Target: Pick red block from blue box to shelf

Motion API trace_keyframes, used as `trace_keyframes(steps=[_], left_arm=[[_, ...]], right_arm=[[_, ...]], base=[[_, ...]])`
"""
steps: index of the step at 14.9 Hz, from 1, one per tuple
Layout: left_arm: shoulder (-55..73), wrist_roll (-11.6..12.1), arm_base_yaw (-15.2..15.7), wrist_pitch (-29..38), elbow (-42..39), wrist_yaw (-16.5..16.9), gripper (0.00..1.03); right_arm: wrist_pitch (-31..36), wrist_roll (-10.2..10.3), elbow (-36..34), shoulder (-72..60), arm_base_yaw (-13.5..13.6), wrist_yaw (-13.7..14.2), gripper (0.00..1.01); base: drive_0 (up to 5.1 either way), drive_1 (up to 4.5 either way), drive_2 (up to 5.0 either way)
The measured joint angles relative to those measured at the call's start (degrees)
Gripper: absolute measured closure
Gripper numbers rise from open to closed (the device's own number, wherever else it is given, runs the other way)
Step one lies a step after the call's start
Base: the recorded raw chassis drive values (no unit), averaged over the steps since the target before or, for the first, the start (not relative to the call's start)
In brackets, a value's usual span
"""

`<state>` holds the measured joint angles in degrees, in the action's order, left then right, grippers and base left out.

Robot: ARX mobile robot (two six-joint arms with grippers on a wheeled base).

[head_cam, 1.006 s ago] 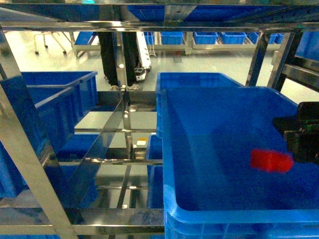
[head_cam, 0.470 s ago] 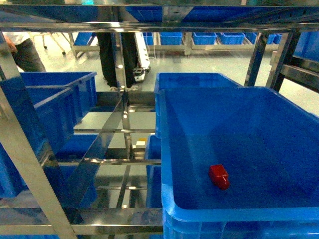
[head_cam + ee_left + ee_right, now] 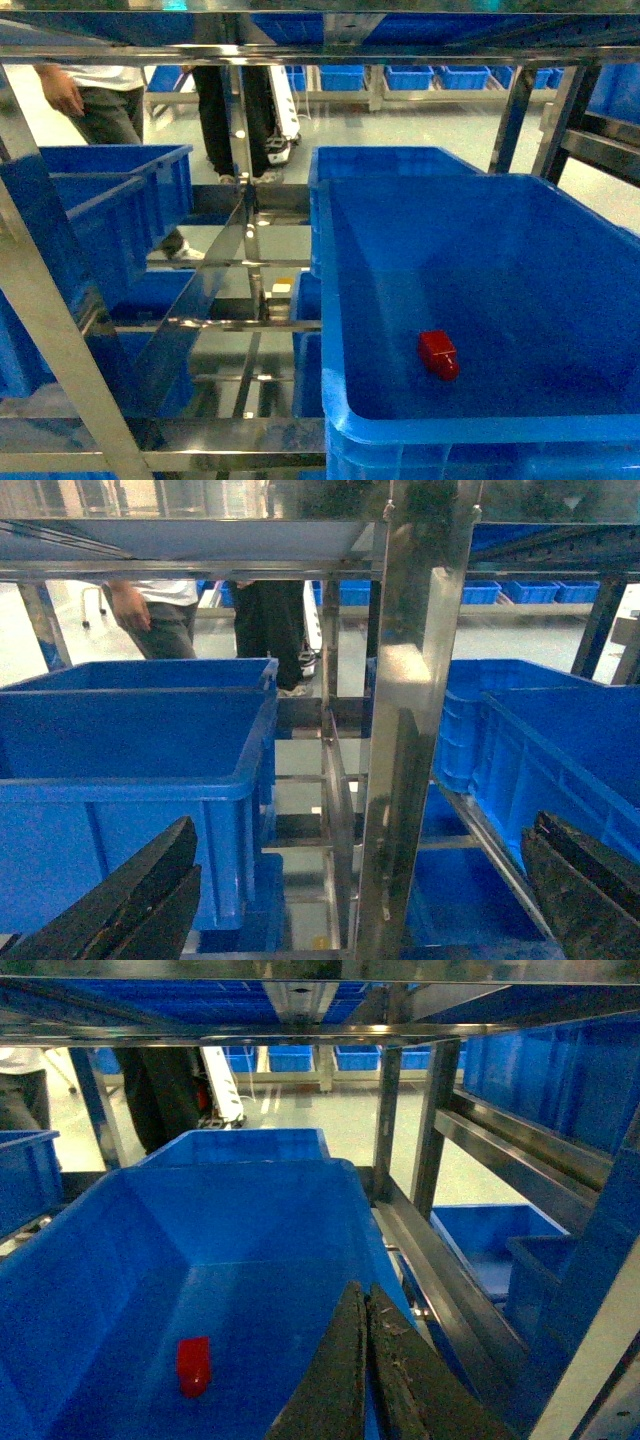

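The red block [image 3: 439,354] lies loose on the floor of a large dark blue crate [image 3: 470,432] that stands on a tier of the steel shelf [image 3: 55,320]. In the right wrist view the red block [image 3: 193,1365] is down to the left of my right gripper [image 3: 362,1288], which is shut on nothing and held above the crate's right rim. My left gripper [image 3: 362,830] is open wide, its black fingers [image 3: 150,880] either side of a shelf upright [image 3: 415,710]. Neither gripper shows in the head view.
More dark blue crates sit on the shelf at the left [image 3: 110,200] and behind [image 3: 400,160]. Steel bars and uprights [image 3: 250,260] cross the gap between them. Beyond the shelf a person [image 3: 100,95] stands on the floor. A lower crate [image 3: 500,1240] sits to the right.
My right gripper, beside the blurred red block one second ago, has left the head view. The block dropped left onto the crate floor and lies still. A person walked in behind.
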<state>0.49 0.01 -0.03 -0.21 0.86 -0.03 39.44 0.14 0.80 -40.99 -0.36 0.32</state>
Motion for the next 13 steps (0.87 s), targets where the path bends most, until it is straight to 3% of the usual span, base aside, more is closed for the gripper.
trace_keyframes(steps=[5, 13], left_arm=[[0.0, 0.0, 0.0, 0.0, 0.0, -0.02, 0.05], [0.0, 0.0, 0.0, 0.0, 0.0, 0.0, 0.05]], right_arm=[[-11.67, 0.0, -0.09, 12.81, 0.04, -0.15, 0.99], [-24.81, 0.0, -0.11, 26.4, 0.04, -0.15, 0.99]], base=[[0.0, 0.0, 0.0], [0.0, 0.0, 0.0]])
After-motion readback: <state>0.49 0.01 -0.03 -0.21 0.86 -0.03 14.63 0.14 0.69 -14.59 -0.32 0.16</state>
